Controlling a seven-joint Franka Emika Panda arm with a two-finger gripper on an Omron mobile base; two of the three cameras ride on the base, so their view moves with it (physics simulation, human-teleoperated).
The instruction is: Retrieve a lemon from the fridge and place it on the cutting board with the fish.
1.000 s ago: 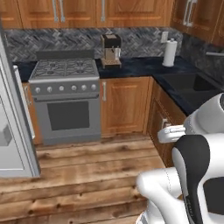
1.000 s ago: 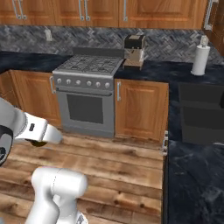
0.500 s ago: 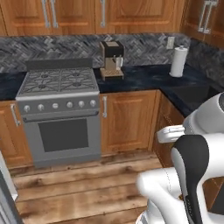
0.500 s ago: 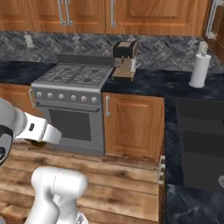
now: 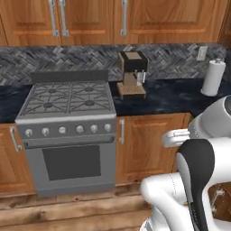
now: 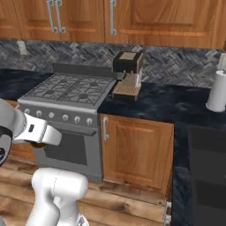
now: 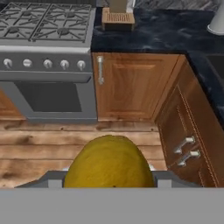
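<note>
- One lemon [image 7: 108, 162] fills the bottom centre of the hand view, seated in the gripper [image 7: 109, 177], whose jaws are closed against its sides.
- Beyond it in that view, a wooden plank floor [image 7: 52, 148] runs across the middle of the frame.
- Past the floor stands a wooden base cabinet [image 7: 131, 85] with a vertical handle; at right, cabinet doors carry two bar handles.
- At upper left of the hand view sits a grey stove [image 7: 43, 65] with a row of knobs and a dark oven window.
- On the dark counter [image 5: 171, 97] right of the stove, a coffee machine [image 5: 132, 74] stands against the herringbone backsplash [image 5: 54, 61].
- A white paper towel roll [image 5: 212, 77] stands at far right of the left base view.
- Wooden wall cabinets [image 6: 145, 20] span the top.
</note>
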